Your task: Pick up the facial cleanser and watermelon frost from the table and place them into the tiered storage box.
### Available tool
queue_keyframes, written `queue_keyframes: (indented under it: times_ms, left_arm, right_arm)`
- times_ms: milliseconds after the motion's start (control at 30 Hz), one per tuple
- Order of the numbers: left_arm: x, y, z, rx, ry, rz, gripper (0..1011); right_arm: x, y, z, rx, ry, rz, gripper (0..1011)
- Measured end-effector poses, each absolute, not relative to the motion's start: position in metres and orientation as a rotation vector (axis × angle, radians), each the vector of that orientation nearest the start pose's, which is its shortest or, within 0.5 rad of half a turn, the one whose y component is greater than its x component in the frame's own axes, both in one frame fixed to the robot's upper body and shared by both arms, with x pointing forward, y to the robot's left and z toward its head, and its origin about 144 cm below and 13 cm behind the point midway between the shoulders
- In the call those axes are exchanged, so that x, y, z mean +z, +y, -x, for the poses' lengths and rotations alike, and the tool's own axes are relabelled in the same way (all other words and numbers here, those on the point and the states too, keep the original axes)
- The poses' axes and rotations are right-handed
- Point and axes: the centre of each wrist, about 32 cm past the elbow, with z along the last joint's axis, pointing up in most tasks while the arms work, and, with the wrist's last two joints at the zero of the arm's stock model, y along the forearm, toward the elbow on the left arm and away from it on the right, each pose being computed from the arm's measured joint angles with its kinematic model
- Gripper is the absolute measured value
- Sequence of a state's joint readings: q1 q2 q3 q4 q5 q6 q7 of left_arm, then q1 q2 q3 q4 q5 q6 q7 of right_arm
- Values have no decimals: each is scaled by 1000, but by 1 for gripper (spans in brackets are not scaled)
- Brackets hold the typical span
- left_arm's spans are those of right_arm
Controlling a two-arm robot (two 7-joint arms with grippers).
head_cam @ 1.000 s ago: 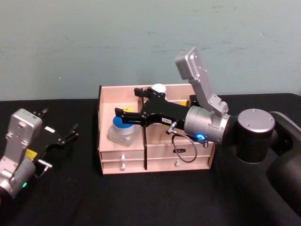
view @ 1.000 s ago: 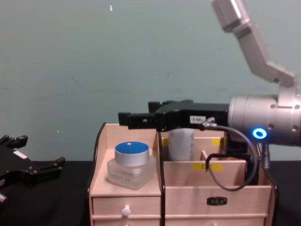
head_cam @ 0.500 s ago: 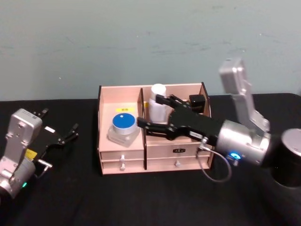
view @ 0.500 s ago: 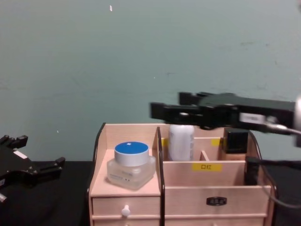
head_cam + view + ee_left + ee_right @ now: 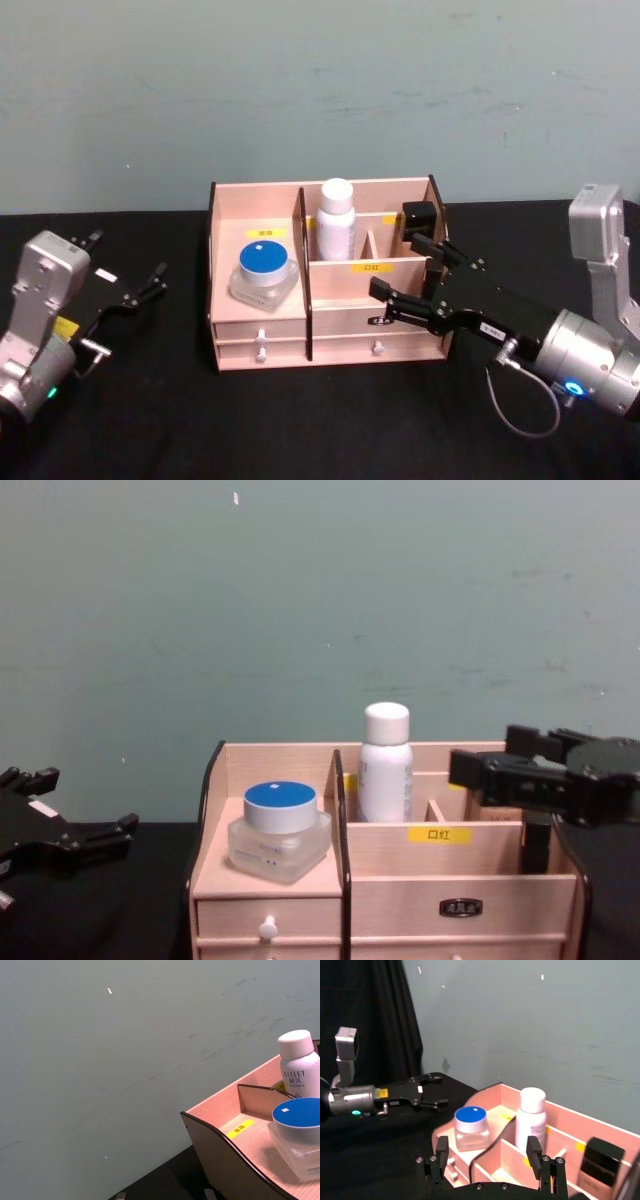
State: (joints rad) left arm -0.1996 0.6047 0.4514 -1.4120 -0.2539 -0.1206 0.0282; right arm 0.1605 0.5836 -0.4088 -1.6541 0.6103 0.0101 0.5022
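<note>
The facial cleanser, a white bottle, stands upright in the back middle compartment of the tiered storage box. The watermelon frost, a frosted jar with a blue lid, sits in the box's left compartment. My right gripper hangs open and empty at the box's right front, clear of the bottle. To the left of the box, over the black table, my left gripper is open and empty.
A small black item sits in the box's rear right compartment. Three drawers with white knobs face me. A grey-green wall stands close behind the box. Black tablecloth lies bare in front and to both sides.
My right gripper has drawn back from above the box, down and to the right, still open. The white bottle stays in its compartment. The left arm has not moved.
</note>
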Motion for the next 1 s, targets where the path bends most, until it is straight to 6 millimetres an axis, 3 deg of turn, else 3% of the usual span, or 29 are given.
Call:
queue_keyframes:
  times_ms: [567,1000]
  left_arm:
    - [1140,310,-489,1248,-285,-305,1010]
    - [1140,310,-489,1248,-285,-304,1010]
  right_arm:
    - [1166,-277,-465,-762,22,13,1000]
    - [1167,-277,-466,-758,19,14,1000]
